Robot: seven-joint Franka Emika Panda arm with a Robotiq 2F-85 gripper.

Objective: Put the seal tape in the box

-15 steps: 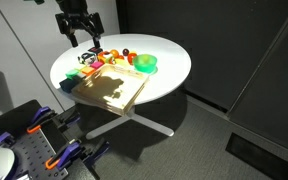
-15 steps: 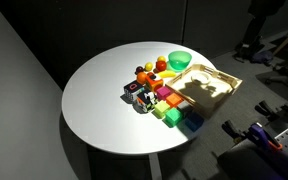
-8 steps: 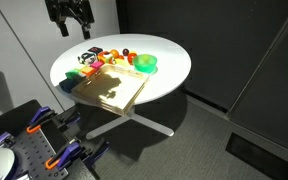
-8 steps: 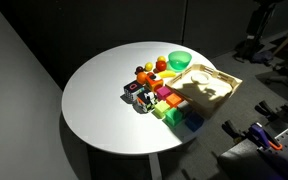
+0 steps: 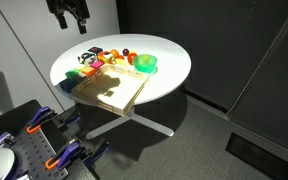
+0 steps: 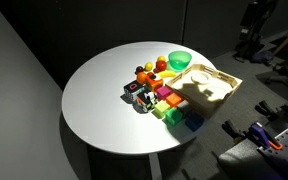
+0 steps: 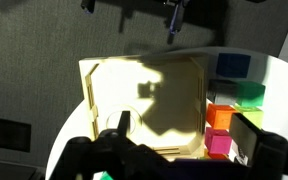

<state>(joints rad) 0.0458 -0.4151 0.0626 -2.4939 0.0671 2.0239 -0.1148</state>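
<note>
Round white table (image 6: 94, 100); box (image 7: 149, 95) partly behind fingers (image 7: 120, 126).

Box (image 6: 212, 90) at surface (image 6: 94, 95) edge, one corner overhanging. Small blocks (image 6: 165, 103) in a row against its inward side. Bowl (image 6: 179, 60) just beside box, near the edge.

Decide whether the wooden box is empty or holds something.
Holds something: in the wrist view the box shows a small round white dish lying inside.

Both exterior views look down from well back on the table (image 5: 169, 72) (image 6: 94, 110) — box (image 5: 114, 92) at 7 o'clock, or, from another side, at 3 o'clock. The wrist view, nearer, looks steeply down on the same box (image 7: 149, 95).
</note>
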